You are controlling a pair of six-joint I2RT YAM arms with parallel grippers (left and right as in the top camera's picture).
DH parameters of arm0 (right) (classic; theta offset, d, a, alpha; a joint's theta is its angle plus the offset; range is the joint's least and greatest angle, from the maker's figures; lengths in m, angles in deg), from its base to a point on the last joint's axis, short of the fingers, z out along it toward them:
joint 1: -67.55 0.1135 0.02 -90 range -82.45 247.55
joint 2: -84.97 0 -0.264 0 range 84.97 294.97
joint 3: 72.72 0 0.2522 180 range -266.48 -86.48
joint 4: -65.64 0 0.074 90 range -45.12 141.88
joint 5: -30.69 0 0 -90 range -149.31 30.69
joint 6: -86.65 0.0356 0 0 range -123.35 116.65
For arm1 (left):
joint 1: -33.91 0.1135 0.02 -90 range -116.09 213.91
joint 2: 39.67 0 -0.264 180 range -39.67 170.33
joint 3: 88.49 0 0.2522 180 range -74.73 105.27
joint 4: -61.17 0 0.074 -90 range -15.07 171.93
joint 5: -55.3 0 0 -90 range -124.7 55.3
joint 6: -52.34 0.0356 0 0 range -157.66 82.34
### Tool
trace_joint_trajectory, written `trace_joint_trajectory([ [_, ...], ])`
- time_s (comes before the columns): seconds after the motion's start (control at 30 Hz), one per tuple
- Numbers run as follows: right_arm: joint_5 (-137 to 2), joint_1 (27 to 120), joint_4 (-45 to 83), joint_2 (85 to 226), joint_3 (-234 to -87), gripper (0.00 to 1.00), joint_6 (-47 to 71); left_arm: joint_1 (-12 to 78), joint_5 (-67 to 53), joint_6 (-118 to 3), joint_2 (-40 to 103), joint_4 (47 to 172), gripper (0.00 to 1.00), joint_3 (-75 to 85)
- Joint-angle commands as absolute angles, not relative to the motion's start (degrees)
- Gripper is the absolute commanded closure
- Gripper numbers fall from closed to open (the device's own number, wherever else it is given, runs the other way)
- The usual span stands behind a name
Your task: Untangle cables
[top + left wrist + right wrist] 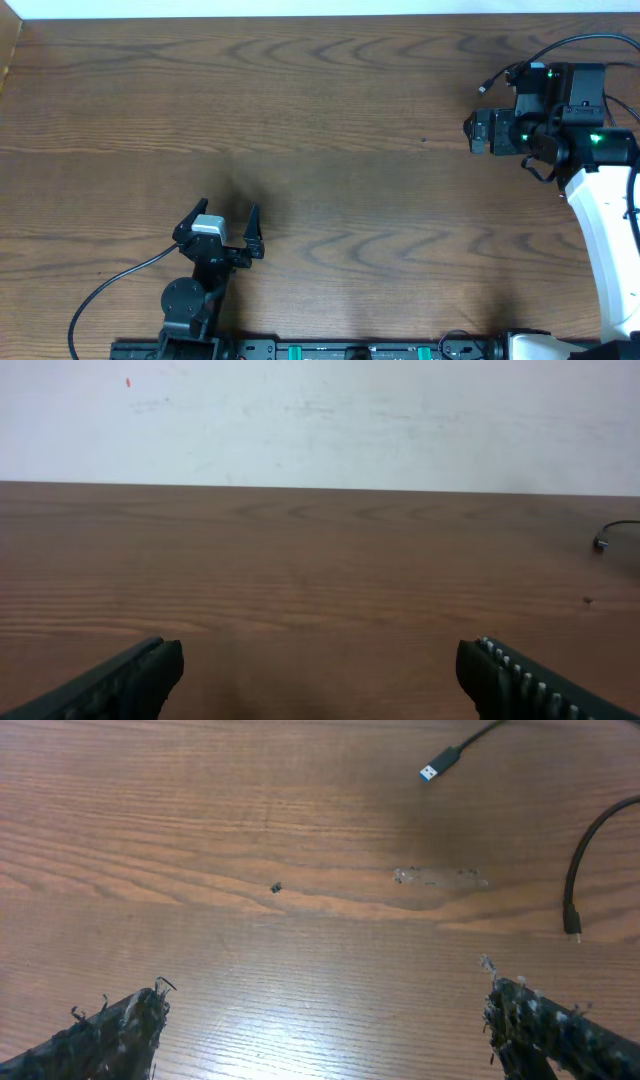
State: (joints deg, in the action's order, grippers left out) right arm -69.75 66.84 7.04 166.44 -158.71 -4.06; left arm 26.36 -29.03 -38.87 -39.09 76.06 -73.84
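In the right wrist view, a thin black cable with a blue-tipped USB plug [437, 767] lies on the wooden table at the top. A second black cable [580, 860] curves down the right side and ends in a small plug. They lie apart there. From overhead, one thin black cable [560, 45] arcs from a plug at the far right past the right arm. My right gripper [325, 1030] is open above bare wood, short of both plugs; overhead it [472, 133] sits far right. My left gripper [224, 222] is open near the front left, holding nothing. A cable end [603, 542] shows far right.
The table's far edge meets a white wall [320, 420]. A thicker black robot lead [100, 290] loops beside the left arm's base. The white right arm [605, 230] stretches along the right edge. A smear of residue [440, 876] and a small dark speck [275, 887] mark the wood.
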Motion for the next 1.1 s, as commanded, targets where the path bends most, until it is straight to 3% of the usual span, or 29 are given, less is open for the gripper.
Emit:
trace_joint_trajectory([
  [0.0,-69.5,67.2,7.1,166.0,-158.7,0.01,-4.7,26.6,-27.8,-38.0,-39.4,78.5,0.08,-74.5],
  [1.07,-64.8,67.2,7.1,166.0,-158.7,0.01,-5.6,26.6,-27.8,-38.0,-39.4,78.5,0.08,-74.5],
])
